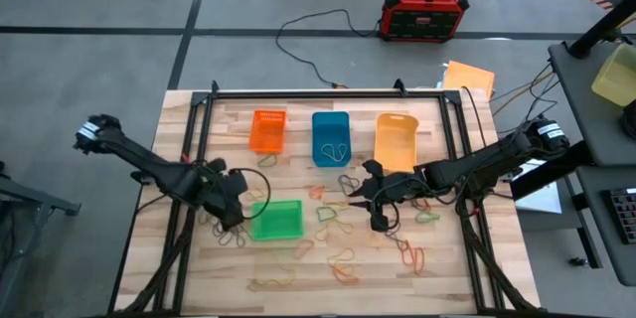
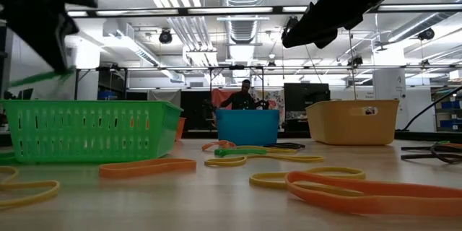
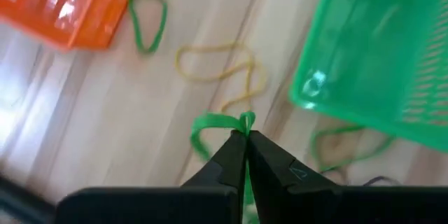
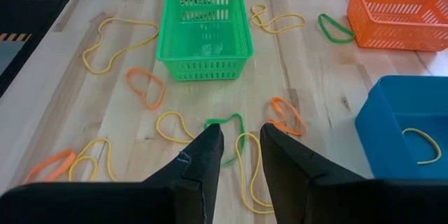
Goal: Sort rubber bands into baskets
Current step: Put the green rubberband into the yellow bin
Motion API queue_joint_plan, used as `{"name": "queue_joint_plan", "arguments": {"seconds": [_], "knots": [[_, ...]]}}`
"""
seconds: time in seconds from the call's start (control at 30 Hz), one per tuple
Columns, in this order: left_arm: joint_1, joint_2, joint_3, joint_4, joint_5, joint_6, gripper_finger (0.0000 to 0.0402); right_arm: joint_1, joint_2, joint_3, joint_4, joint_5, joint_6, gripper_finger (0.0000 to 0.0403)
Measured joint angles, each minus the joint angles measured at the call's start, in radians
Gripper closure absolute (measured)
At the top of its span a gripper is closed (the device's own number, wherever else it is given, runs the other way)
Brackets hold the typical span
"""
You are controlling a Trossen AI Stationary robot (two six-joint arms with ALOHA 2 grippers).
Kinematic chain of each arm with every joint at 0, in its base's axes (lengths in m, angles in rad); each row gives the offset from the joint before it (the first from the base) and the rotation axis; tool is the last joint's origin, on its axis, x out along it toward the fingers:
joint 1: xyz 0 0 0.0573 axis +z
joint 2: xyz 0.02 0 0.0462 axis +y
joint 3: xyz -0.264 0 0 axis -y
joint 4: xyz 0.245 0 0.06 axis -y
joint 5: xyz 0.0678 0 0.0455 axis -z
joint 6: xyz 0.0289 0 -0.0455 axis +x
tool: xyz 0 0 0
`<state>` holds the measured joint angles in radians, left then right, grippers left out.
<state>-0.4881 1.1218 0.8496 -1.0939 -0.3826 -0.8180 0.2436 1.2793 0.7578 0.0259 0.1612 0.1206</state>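
Four baskets stand on the wooden table: orange (image 1: pixel 268 129), blue (image 1: pixel 331 137), yellow-orange (image 1: pixel 396 141) and, nearer, green (image 1: pixel 275 220). Rubber bands (image 1: pixel 343 255) in orange, yellow and green lie scattered around them, and a yellow one lies in the blue basket (image 4: pixel 420 143). My left gripper (image 1: pixel 235 207) is just left of the green basket, raised above the table, shut on a green rubber band (image 3: pixel 213 124). My right gripper (image 4: pixel 241 140) is open and empty, raised above a green band (image 4: pixel 225 121) and yellow bands in the table's middle (image 1: pixel 376 197). My left gripper pinches the green rubber band between its two fingertips at one spot on the loop (image 3: pixel 246 120). The rest of the loop sticks out slack past the fingertips. In the low view a green strand (image 2: pixel 36 78) trails from the raised gripper, clear of the table.
A black frame (image 1: pixel 328 92) runs round the table top. A red-and-black box (image 1: pixel 424 10) with cables sits on the floor beyond the far edge. A person (image 2: pixel 245 95) stands far behind the table. Open wood lies along the near edge (image 1: pixel 298 293).
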Motion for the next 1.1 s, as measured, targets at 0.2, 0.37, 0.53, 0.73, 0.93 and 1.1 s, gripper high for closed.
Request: {"name": "queue_joint_plan", "arguments": {"seconds": [0.2,0.37,0.53,0.73,0.93,1.1], "knots": [[-0.007,-0.108,0.017,0.016,-0.007,0.007,0.0402,0.0,0.0,0.0,0.001,0.0,0.001,0.0316],[-0.021,-0.169,0.015,-0.01,-0.004,-0.003,0.0402,0.0,0.0,-0.001,0.01,-0.001,0.0,0.0312],[-0.022,-0.166,0.003,-0.161,0.064,-0.155,0.0402,0.0,0.0,-0.001,0.011,-0.001,0.002,0.0305],[-0.022,-0.121,-0.001,-0.169,0.057,-0.157,0.0402,0.0,0.0,-0.001,0.011,0.022,0.002,0.0309],[-0.021,-0.063,-0.002,-0.198,0.057,-0.151,0.04,0.0,0.0,-0.001,0.012,0.023,0.003,0.0311],[-0.021,-0.024,-0.017,-0.19,0.056,-0.164,0.0392,0.0,0.0,-0.001,0.012,0.023,0.003,0.0304]]}}
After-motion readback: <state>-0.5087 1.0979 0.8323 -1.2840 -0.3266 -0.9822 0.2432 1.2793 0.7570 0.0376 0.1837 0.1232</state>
